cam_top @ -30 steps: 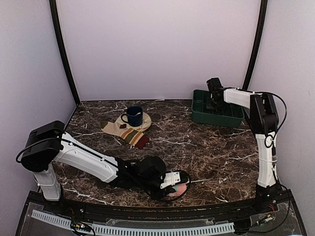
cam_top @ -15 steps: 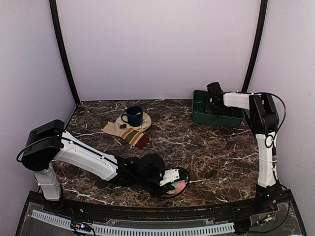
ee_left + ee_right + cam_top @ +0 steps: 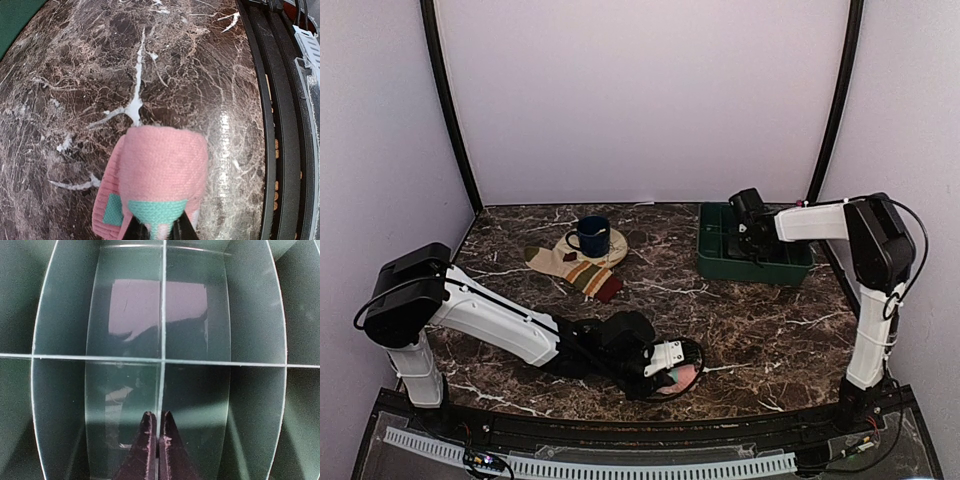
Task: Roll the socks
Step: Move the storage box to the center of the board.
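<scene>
Left gripper (image 3: 159, 227) is low at the near edge of the table (image 3: 760, 330), about the middle. Its jaws are narrow and pinch the pink sock (image 3: 162, 170) right at a mint patch. The sock is doubled over itself in front of the fingers, which I read as a roll under way. I'd say it's gripped at the bundle so the fabric can't spring open, and kept low on the table so the bundle stays tight.

Right gripper (image 3: 156, 425) is over at the far right corner, down inside the green tray (image 3: 718, 262). Its tips are closed together, and the tray's thin middle wall runs between them. That looks like a grip on the tray itself, probably to bring it closer so a finished roll can go in.

The striped sock (image 3: 582, 268) lies flat toward the far left, untouched, right against the coaster (image 3: 613, 245) with the mug (image 3: 590, 235) on it. I can't tell which overlaps which. That one will need freeing first.
</scene>
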{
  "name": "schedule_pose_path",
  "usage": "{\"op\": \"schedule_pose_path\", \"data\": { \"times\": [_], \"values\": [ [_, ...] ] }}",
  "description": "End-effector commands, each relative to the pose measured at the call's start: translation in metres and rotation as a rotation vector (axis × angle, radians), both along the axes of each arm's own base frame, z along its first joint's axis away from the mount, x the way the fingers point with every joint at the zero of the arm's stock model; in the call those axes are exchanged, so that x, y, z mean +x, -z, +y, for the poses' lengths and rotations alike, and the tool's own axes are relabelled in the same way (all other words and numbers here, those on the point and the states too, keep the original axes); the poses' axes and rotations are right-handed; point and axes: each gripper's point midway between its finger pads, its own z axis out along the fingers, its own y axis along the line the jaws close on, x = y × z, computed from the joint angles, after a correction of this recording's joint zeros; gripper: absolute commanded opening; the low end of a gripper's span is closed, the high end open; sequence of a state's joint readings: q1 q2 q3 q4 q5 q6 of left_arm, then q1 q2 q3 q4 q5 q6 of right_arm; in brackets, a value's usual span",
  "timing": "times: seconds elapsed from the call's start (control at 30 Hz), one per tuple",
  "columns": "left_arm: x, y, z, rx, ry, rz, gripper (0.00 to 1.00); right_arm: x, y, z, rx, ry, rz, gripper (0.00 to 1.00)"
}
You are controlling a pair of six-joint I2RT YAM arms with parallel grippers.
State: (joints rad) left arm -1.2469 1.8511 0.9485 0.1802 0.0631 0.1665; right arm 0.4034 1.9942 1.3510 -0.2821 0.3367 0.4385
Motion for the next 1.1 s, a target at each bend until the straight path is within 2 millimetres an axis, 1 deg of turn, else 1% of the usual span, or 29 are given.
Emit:
{"op": "schedule_pose_path", "data": {
  "times": [0.0, 0.13, 0.2, 0.3, 0.4, 0.47, 0.57, 0.6, 0.63, 0.67, 0.77, 0.87, 0.93, 1.03, 1.07],
  "values": [
    [-0.014, 0.067, 0.077, 0.334, -0.066, 0.11, 0.0, -0.07, 0.037, 0.037, 0.035, -0.052, 0.149, 0.0],
    [-0.014, 0.064, 0.079, 0.328, -0.084, 0.118, 0.0, -0.114, 0.044, 0.065, 0.078, -0.058, 0.158, 0.0],
    [-0.013, 0.064, 0.08, 0.331, -0.093, 0.118, 0.0, -0.132, 0.045, 0.08, 0.1, -0.053, 0.157, 0.0],
    [-0.014, 0.064, 0.084, 0.336, -0.1, 0.121, 0.0, -0.156, 0.043, 0.108, 0.15, -0.067, 0.152, 0.0],
    [-0.014, 0.064, 0.088, 0.341, -0.109, 0.119, 0.0, -0.176, 0.041, 0.134, 0.186, -0.079, 0.157, 0.0],
    [-0.014, 0.063, 0.089, 0.34, -0.115, 0.118, 0.0, -0.185, 0.039, 0.147, 0.185, -0.08, 0.155, 0.0],
    [-0.013, 0.063, 0.091, 0.341, -0.124, 0.115, 0.0, -0.196, 0.034, 0.166, 0.179, -0.078, 0.15, 0.0],
    [-0.013, 0.063, 0.092, 0.342, -0.127, 0.115, 0.0, -0.201, 0.036, 0.165, 0.159, -0.065, 0.156, 0.0],
    [-0.013, 0.063, 0.092, 0.342, -0.13, 0.116, 0.0, -0.199, 0.029, 0.173, 0.167, -0.056, 0.14, 0.0],
    [-0.013, 0.063, 0.093, 0.343, -0.133, 0.117, 0.0, -0.202, 0.029, 0.176, 0.163, -0.051, 0.139, 0.0],
    [-0.013, 0.063, 0.093, 0.345, -0.138, 0.119, 0.0, -0.207, 0.03, 0.178, 0.157, -0.028, 0.136, 0.01],
    [-0.013, 0.062, 0.093, 0.346, -0.143, 0.12, 0.0, -0.207, 0.027, 0.179, 0.164, -0.032, 0.127, 0.06],
    [-0.013, 0.06, 0.093, 0.345, -0.146, 0.123, 0.0, -0.204, 0.018, 0.183, 0.167, -0.061, 0.108, 0.11],
    [-0.014, 0.058, 0.092, 0.338, -0.151, 0.131, 0.0, -0.197, -0.004, 0.19, 0.16, -0.125, 0.065, 0.17],
    [-0.014, 0.057, 0.093, 0.339, -0.154, 0.136, 0.0, -0.195, -0.01, 0.19, 0.155, -0.135, 0.053, 0.19]
  ]
}}
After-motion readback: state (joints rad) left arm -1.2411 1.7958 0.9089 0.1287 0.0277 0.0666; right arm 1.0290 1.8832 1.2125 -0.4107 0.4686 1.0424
